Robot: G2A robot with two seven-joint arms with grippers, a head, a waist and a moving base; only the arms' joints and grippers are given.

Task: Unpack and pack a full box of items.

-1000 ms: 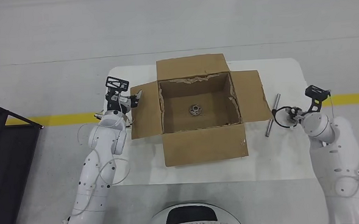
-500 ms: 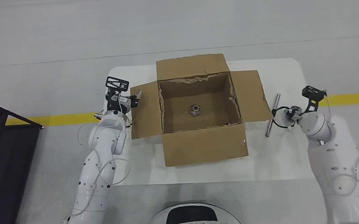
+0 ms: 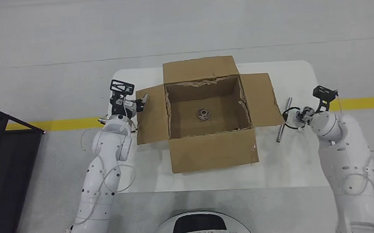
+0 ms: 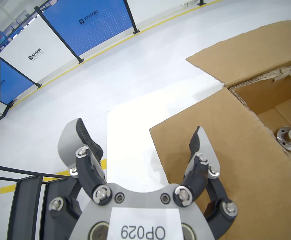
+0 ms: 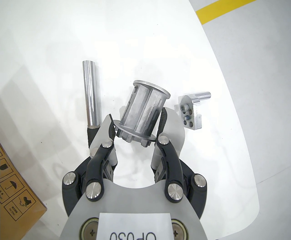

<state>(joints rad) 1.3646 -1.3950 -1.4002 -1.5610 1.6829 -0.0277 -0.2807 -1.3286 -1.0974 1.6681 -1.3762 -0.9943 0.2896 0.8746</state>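
box (image 3: 213, 150): plain brown cardboard
table (image 3: 291, 162): white
rod (image 5: 91, 91): polished silver
hub (image 5: 143, 111): dull grey metal
floor stripe (image 5: 218, 9): yellow

A white table (image 3: 291, 169) stands on a pale grey floor (image 3: 182, 21). A yellow line (image 3: 60, 124) crosses the floor, passing under the table. A black rack (image 3: 3, 183) stands on the floor beside the table. Farther off, blue panels (image 4: 91, 20) and a white panel (image 4: 34, 52) stand in black frames.

Printed code label (image 4: 143, 227) on my left tool (image 4: 138, 123), second label (image 5: 134, 229) on my right tool (image 5: 137, 113), handling pictograms (image 5: 11, 179) on the box (image 5: 29, 197), logos (image 4: 88, 20) on partition panels (image 4: 102, 36).
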